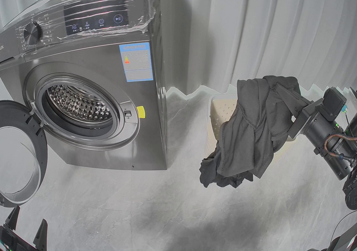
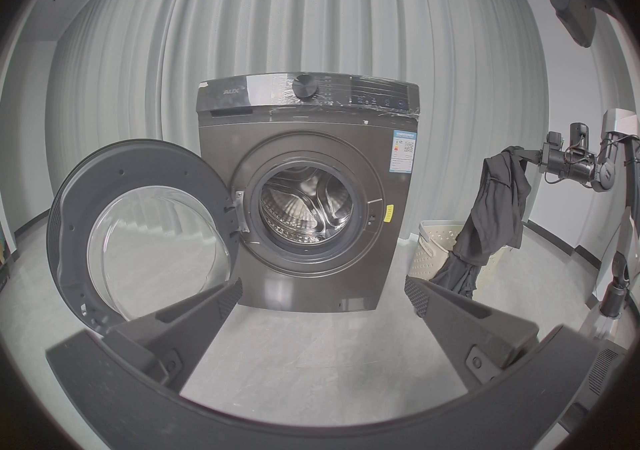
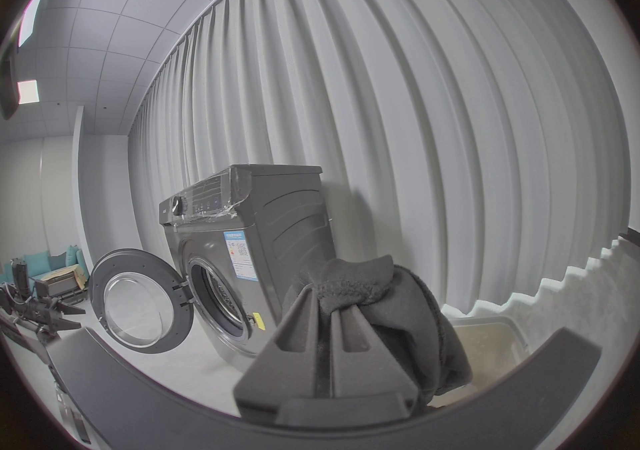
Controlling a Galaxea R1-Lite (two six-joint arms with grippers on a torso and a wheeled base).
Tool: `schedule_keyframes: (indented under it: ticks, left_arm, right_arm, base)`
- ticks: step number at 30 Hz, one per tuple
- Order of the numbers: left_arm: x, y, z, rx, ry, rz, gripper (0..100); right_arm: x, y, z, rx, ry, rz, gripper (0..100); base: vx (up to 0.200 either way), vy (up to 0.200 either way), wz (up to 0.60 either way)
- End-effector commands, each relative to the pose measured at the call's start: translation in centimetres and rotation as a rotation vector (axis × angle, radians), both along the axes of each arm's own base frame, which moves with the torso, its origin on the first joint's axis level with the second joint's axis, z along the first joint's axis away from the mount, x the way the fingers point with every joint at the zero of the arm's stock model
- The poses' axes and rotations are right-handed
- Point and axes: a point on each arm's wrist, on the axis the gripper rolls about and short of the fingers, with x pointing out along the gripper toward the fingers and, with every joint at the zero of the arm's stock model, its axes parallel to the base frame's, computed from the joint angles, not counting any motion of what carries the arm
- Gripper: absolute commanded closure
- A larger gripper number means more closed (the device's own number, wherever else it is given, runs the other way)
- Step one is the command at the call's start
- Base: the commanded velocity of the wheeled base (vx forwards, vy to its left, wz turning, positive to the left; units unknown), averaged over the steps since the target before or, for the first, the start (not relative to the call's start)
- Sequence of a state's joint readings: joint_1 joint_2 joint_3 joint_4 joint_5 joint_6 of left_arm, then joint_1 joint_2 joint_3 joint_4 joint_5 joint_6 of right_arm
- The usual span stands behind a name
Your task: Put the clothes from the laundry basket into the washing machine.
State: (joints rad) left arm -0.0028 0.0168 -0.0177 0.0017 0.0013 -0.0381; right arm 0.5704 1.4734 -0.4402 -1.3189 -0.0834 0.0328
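The right fingers (image 3: 293,338) are clamped on the dark clothes (image 1: 249,129), which hang by the laundry basket (image 1: 223,112). The left fingers (image 2: 193,318) are apart. The robot should carry the clothes high and push them deep into the open washing machine (image 1: 111,88), so nothing drags.

The washing machine (image 1: 97,53) bears a blue-edged label (image 1: 136,62) and yellow sticker (image 1: 141,112), their print unreadable.

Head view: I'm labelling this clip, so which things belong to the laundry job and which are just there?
Job: dark garment, held by the right gripper; laundry basket; washing machine; its open door.
Just there: white curtain; left gripper, open and empty.
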Motion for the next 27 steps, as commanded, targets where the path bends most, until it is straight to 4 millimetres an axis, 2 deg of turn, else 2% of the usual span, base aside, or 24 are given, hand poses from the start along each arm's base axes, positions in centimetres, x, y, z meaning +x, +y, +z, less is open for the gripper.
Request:
schedule_keyframes:
  ticks: [1, 11, 17, 27]
  left_arm:
    - [0.0, 0.0, -0.48, 0.0, 0.001, 0.001, 0]
    - [0.0, 0.0, -0.48, 0.0, 0.001, 0.0, 0]
    - [0.0, 0.0, -0.48, 0.0, 0.001, 0.0, 0]
    - [0.0, 0.0, -0.48, 0.001, 0.001, 0.0, 0]
  right_arm:
    - [0.02, 0.06, -0.06, -0.002, 0.003, 0.001, 100]
    - [0.0, 0.07, -0.35, -0.007, 0.012, 0.009, 100]
    - [-0.02, 0.06, -0.42, -0.01, 0.014, 0.013, 100]
    - [-0.04, 0.09, -0.8, -0.018, 0.027, 0.016, 100]
  base:
    - [0.0, 0.2, 0.0]
    - [0.0, 0.02, 0.0]
    - [-0.2, 0.0, 0.0]
    - [0.0, 0.02, 0.0]
